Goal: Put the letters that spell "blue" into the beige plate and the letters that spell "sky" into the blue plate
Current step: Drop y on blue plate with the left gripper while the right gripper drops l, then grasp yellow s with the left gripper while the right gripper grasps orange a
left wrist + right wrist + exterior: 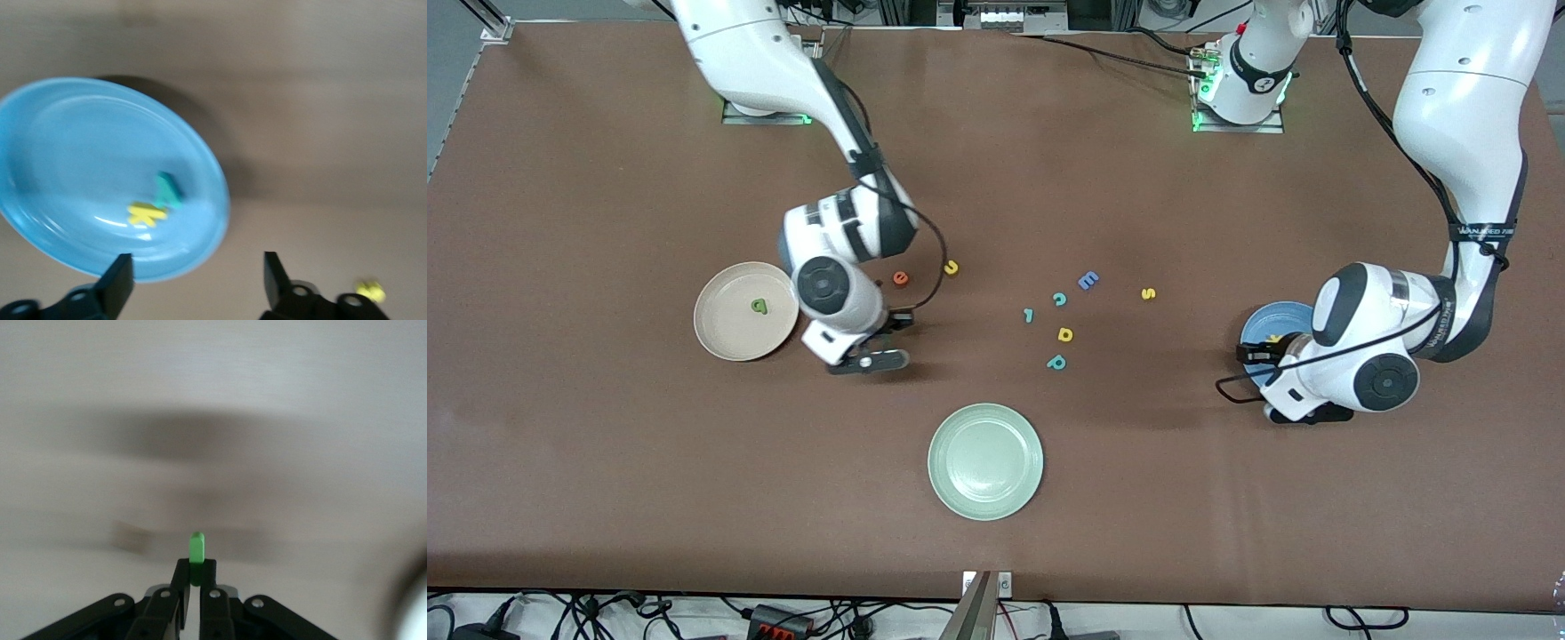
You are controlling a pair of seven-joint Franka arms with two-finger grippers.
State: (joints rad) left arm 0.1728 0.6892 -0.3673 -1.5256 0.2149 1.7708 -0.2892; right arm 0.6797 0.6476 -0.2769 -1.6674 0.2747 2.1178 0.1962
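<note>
My right gripper point(196, 565) is shut on the thin green l point(197, 548). In the front view this gripper point(869, 359) hangs over bare table beside the beige plate point(725, 333), which holds the green b point(759, 306). The orange-red e point(901, 278) and yellow u point(951, 267) lie on the table by the right arm's wrist. My left gripper point(197, 280) is open with nothing between its fingers, over the rim of the blue plate point(80, 153). The yellow k point(147, 214) and teal y point(168, 190) lie in that plate. The yellow s point(1148, 293) lies on the table.
Mid-table lie a blue m point(1088, 281), teal c point(1059, 299), another small teal letter point(1028, 315), a yellow d-like letter point(1064, 334) and teal p point(1056, 362). A pale green plate point(985, 460) sits nearer the front camera. The left arm covers much of the blue plate point(1272, 318).
</note>
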